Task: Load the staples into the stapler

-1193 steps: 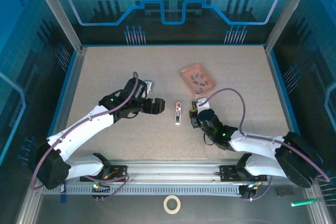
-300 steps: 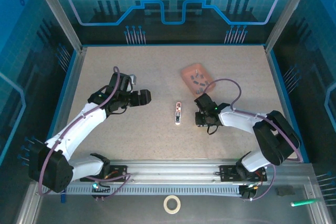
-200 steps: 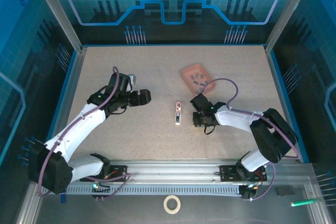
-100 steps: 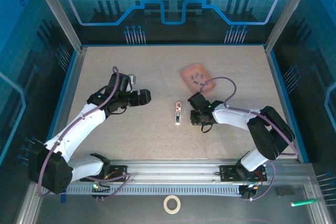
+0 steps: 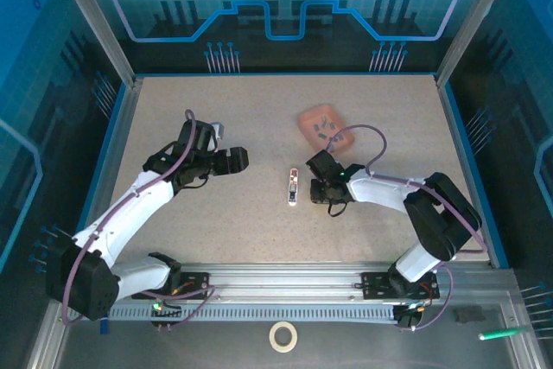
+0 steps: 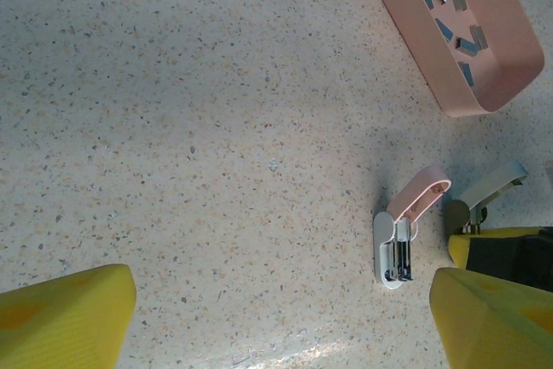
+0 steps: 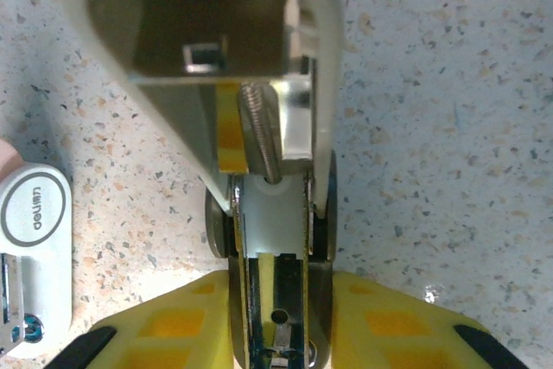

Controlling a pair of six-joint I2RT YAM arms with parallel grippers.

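My right gripper [image 5: 321, 187] is closed narrow on a small white and metal piece [image 7: 268, 153] with a spring in it. This piece is an open stapler, but I cannot tell for sure if any staple sits in it. Another stapler [image 5: 294, 186] lies flat on the table [image 5: 216, 110] just beside this gripper, on its left. In the left wrist view its pink inner part stands lifted, so the channel looks open. The staples [image 6: 454, 15] that I can see lie loose in the pink tray [image 6: 432, 58], behind the right gripper and a little apart from the stapler.

I judge that the step is to set the held piece down on the table beside the other open stapler. To do it well, I would come slowly and keep the piece clear of the other stapler. The stapler is light and nothing holds it, so a small push from the side will probably turn it. My left gripper [image 5: 235, 159] hangs wide open, well apart on the left, and it could come to steady the white body first.

The table is a hard, matt, speckled board, so I expect that small things slide on it easily. There is enough room: around the stapler is bare surface, with the tray near. Metal posts and blue lit walls close the work area.
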